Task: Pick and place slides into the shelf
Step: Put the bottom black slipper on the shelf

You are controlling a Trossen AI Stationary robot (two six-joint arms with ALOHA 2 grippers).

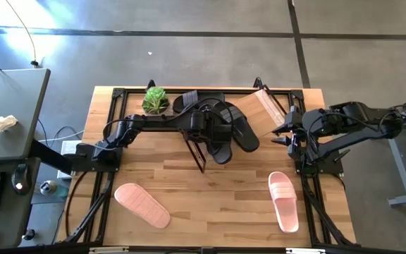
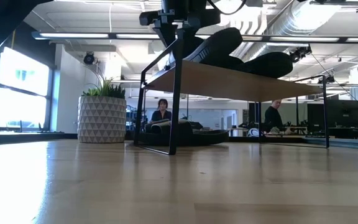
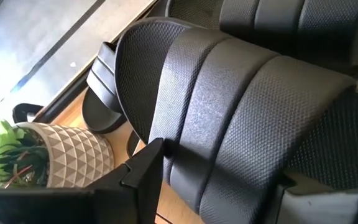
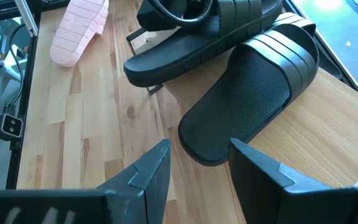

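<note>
Left arm: stretched from its base at the table's left edge toward the shelf (image 1: 270, 109), forearm level, wrist over the shelf's left half. Left gripper (image 1: 213, 134): above the shelf board, fingers (image 3: 143, 171) parted, one on each side of a black slide's (image 3: 241, 124) ribbed strap; contact cannot be told.

Right arm: folded at the table's right edge, just right of the shelf. Right gripper (image 4: 197, 168): facing the shelf's right end, fingers spread, nothing between them.

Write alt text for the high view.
Two black slides lie on the shelf at the table's far edge, the left claw over them. Two pink slides lie apart near the front edge, and the right claw waits beside the shelf.
</note>
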